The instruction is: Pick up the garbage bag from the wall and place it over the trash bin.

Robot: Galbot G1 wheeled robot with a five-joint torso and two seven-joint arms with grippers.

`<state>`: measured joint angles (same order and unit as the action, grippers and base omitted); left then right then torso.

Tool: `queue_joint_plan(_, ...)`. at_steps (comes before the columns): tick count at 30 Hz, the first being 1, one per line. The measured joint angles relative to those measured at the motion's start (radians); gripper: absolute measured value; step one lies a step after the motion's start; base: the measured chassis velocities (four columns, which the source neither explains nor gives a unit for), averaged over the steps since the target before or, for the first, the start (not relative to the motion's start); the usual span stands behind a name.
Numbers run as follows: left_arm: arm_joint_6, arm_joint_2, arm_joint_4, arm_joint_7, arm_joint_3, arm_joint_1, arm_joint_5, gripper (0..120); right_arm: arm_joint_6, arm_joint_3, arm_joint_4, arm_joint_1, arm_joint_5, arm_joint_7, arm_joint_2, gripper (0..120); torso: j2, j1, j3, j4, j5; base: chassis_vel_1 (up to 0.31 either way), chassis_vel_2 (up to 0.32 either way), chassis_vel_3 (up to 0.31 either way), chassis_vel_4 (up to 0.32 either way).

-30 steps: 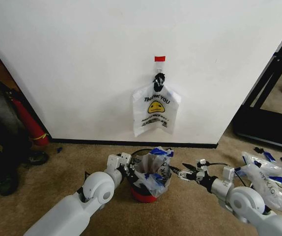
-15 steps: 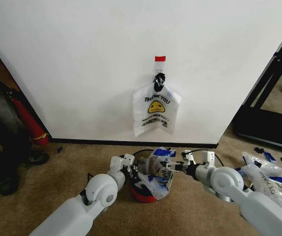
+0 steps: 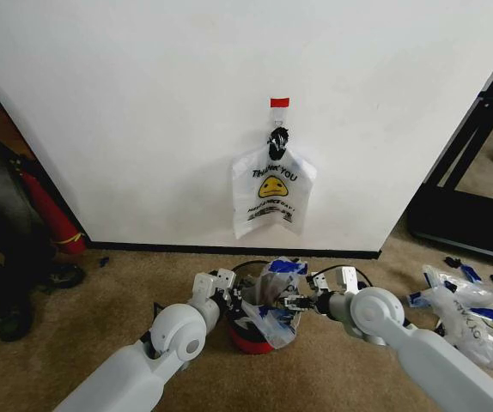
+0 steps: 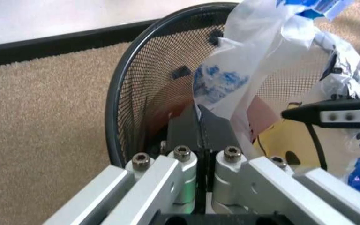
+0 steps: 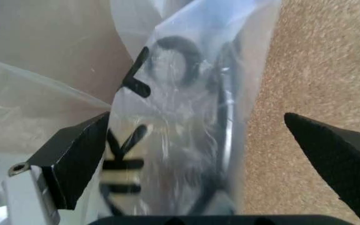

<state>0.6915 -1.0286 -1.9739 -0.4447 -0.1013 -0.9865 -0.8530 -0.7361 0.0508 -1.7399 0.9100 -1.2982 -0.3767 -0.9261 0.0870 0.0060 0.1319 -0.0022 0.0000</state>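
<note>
My left gripper [image 4: 198, 124] is at the rim of the trash bin [image 3: 240, 333], on my left side of it, with its two black pads pressed together on a fold of the garbage bag [image 4: 243, 70]. The bag is already at the bin, bunched up in its mouth and partly hanging over the side facing me; it is not spread over the rim all around. Another bag of the same print hangs from the hook [image 3: 278, 136] on the wall [image 3: 143, 103].

My right gripper [image 5: 196, 168] is at the opposite side of the bin, its jaws standing wide apart with the printed film between them, not closed on it.

I judge the bag very light and completely soft. It has no form of its own and will crumple, slide and follow any small pull. The plastic is smooth, so it may slip from a weak pinch, and it is thin, so it can tear on the mesh or on a sharp finger. The best place to hold is the doubled edge at the opening or a handle, not the flat single wall. I think the right jaws should close on the free edge just above the bin rim [image 4: 120, 79].
</note>
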Motion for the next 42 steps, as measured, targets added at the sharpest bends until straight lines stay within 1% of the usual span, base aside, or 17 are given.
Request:
queue_joint_plan(2,0.0,0.003,-0.002,0.0,0.001,-0.002,0.0,0,0.0,0.006,0.01,-0.003,0.008,-0.001,-0.01,99,0.0,0.0,0.0,0.0,-0.0001,0.0,0.0,0.0,0.0)
queue_joint_plan(6,-0.002,0.008,-0.005,0.003,0.007,-0.004,0.0,0,0.002,0.018,0.015,-0.004,0.018,-0.013,-0.017,81,0.0,0.0,0.0,-0.0002,-0.0004,0.0,0.0,0.0,0.0)
queue_joint_plan(7,-0.002,0.008,-0.005,0.003,0.007,-0.004,0.0,0,0.002,0.018,0.015,-0.004,0.018,-0.013,-0.017,81,0.0,0.0,0.0,-0.0002,-0.0004,0.0,0.0,0.0,0.0)
queue_joint_plan(9,-0.003,0.008,-0.005,0.003,0.008,-0.005,0.001,0,0.002,0.019,0.01,-0.002,0.02,-0.018,-0.014,74,0.0,0.0,0.0,-0.0001,0.0,0.0,0.0,0.0,0.0)
queue_joint_plan(12,-0.005,0.007,-0.006,0.004,0.008,-0.006,0.003,0,0.003,0.018,-0.002,0.006,0.023,-0.026,-0.006,59,0.0,0.0,0.0,-0.0001,0.0,0.0,0.0,0.0,0.0)
queue_joint_plan(14,-0.005,0.007,-0.006,0.005,0.008,-0.007,0.003,0,0.003,0.016,-0.009,0.01,0.025,-0.026,-0.001,52,0.0,0.0,0.0,-0.0001,0.0,0.0,0.0,0.0,0.0)
queue_joint_plan(15,-0.005,0.007,-0.006,0.005,0.008,-0.007,0.003,0,0.003,0.016,-0.009,0.01,0.025,-0.026,-0.001,52,0.0,0.0,0.0,-0.0001,0.0,0.0,0.0,0.0,0.0)
queue_joint_plan(20,-0.006,0.007,-0.011,0.007,0.008,-0.013,0.007,0,0.004,0.001,-0.03,0.03,0.031,-0.024,0.006,29,0.0,0.0,0.0,-0.0001,0.0,0.0,0.0,0.0,0.0)
queue_joint_plan(21,-0.006,0.007,-0.011,0.007,0.008,-0.013,0.007,0,0.004,0.001,-0.03,0.03,0.031,-0.024,0.006,29,0.0,0.0,0.0,-0.0001,0.0,0.0,0.0,0.0,0.0)
queue_joint_plan(24,-0.006,0.009,-0.022,0.007,0.01,-0.026,0.012,0,0.012,-0.007,-0.031,0.04,0.046,-0.022,0.002,19,0.0,0.0,0.0,-0.0001,-0.0001,0.0,0.0,0.0,0.0)
queue_joint_plan(25,-0.006,0.011,-0.029,0.007,0.012,-0.033,0.016,0,0.02,-0.007,-0.031,0.044,0.052,-0.016,0.002,12,0.0,0.0,0.0,-0.0001,0.0,0.0,0.0,0.0,0.0)
queue_joint_plan(27,-0.007,0.014,-0.043,0.007,0.017,-0.048,0.02,0,0.035,-0.008,-0.031,0.05,0.06,-0.013,0.001,5,0.0,0.0,0.0,0.0,0.0,0.0,0.0,0.0,0.0)
queue_joint_plan(28,-0.007,0.014,-0.043,0.007,0.017,-0.048,0.02,0,0.035,-0.008,-0.031,0.05,0.06,-0.013,0.001,5,0.0,0.0,0.0,0.0,0.0,0.0,0.0,0.0,0.0)
queue_joint_plan(29,-0.009,0.015,-0.05,0.007,0.02,-0.057,0.022,0,0.045,-0.01,-0.033,0.053,0.063,-0.013,0.0,0,0.0,0.0,0.0,-0.0001,0.0,0.0,0.0,0.0,0.0)
queue_joint_plan(35,-0.03,0.029,-0.117,0.007,0.043,-0.125,0.048,0,0.13,-0.021,-0.071,0.068,0.064,-0.06,-0.008,0,0.0,0.0,0.0,-0.0001,-0.0002,0.0,0.0,0.0,0.0)
queue_joint_plan(40,-0.046,0.048,-0.223,0.031,0.063,-0.242,0.136,22,0.231,-0.05,-0.118,0.089,0.039,-0.102,-0.023,0,0.0,0.0,0.0,0.0,-0.0001,0.0,0.0,0.0,0.0)
queue_joint_plan(42,-0.049,0.05,-0.237,0.037,0.066,-0.259,0.153,25,0.244,-0.059,-0.127,0.095,0.035,-0.106,-0.026,0,0.0,0.0,0.0,0.0,-0.0001,0.0,0.0,0.0,0.0)
